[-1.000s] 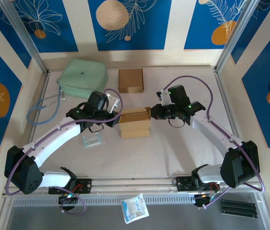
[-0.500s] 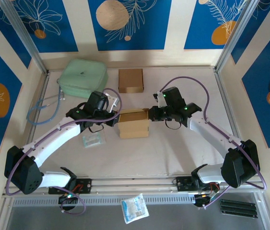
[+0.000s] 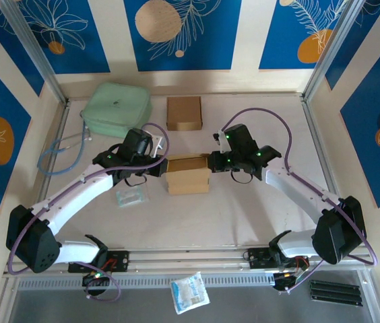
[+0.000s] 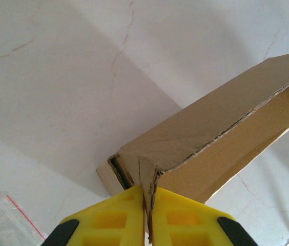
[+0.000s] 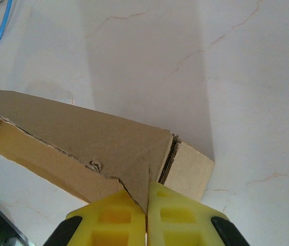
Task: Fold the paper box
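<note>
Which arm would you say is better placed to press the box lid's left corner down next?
Left. The left gripper is shut on the lid corner at that end of the paper box, whereas the right gripper pinches the opposite corner and would probably have to release and cross over.

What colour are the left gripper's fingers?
Yellow; the fingers on the paper box show best in the left wrist view.

White marble-patterned table (image 3: 244,208), evenly lit, enclosed by cream walls (image 3: 244,40) carrying blue leaf-and-orange-disc panels, with aluminium posts (image 3: 35,57) at both rear corners.
</note>
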